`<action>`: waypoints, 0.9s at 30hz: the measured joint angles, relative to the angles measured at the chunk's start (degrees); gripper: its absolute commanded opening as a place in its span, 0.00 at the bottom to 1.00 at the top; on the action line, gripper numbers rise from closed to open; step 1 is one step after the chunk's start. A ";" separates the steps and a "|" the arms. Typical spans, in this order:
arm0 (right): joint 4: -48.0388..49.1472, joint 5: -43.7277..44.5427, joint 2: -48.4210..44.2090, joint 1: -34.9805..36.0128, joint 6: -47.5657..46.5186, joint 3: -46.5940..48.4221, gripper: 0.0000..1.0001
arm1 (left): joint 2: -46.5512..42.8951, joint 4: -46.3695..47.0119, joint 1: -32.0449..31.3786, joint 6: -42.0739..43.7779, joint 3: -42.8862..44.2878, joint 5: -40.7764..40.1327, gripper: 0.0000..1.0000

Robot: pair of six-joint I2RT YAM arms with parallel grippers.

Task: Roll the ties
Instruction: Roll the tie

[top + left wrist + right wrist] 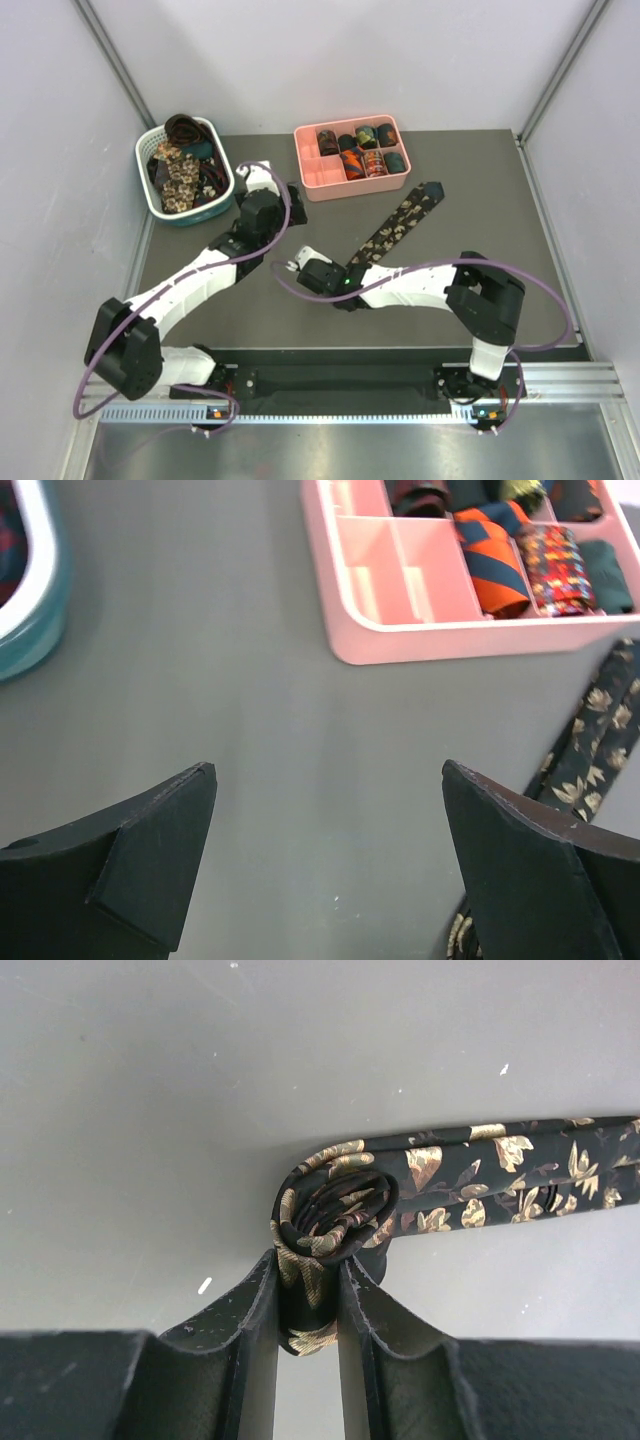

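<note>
floral tie coiled end pinched in right pincer, tail trailing away

On the near side of the pink tray you have bare tabletop to pass; the tie slants off its right corner, and the basket stands to its left.

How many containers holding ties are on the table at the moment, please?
2. The white-and-teal basket stands at the far left, heaped with loose ties; the pink divided tray stands far centre, with rolled ties in several compartments. No other container shows.
</note>
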 measured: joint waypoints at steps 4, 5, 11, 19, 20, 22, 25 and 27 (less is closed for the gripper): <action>1.44 -1.99 -1.03 -1.03 0.02 -0.59 0.04 | -4.15 -0.07 0.24 -2.10 -3.17 -3.43 0.99; 1.84 -2.69 -1.33 -1.36 0.02 -0.90 0.02 | -4.96 -0.26 0.37 -2.51 -3.50 -3.93 0.99; 3.80 -7.19 -2.95 -3.69 0.09 -2.45 0.00 | -8.39 -1.97 0.79 -4.11 -3.76 -5.29 0.99; 7.06 -17.40 -6.82 -8.98 0.83 -5.66 0.00 | -8.79 -3.61 0.79 -4.11 -9.29 -0.57 0.99; 7.41 -19.56 -7.41 -10.23 1.03 -6.01 0.00 | -8.87 -3.58 0.79 -3.87 -10.23 0.15 0.99; 7.91 -23.06 -8.22 -12.17 1.29 -6.43 0.00 | -9.55 -3.13 0.79 -3.32 -12.41 1.88 0.99; 8.26 -28.37 -8.74 -14.99 1.73 -6.64 0.00 | -11.13 -2.82 0.79 -2.75 -15.13 3.85 0.99; 8.33 -31.65 -8.83 -16.57 2.01 -6.64 0.00 | -11.34 -2.67 0.79 -1.75 -15.87 5.81 0.99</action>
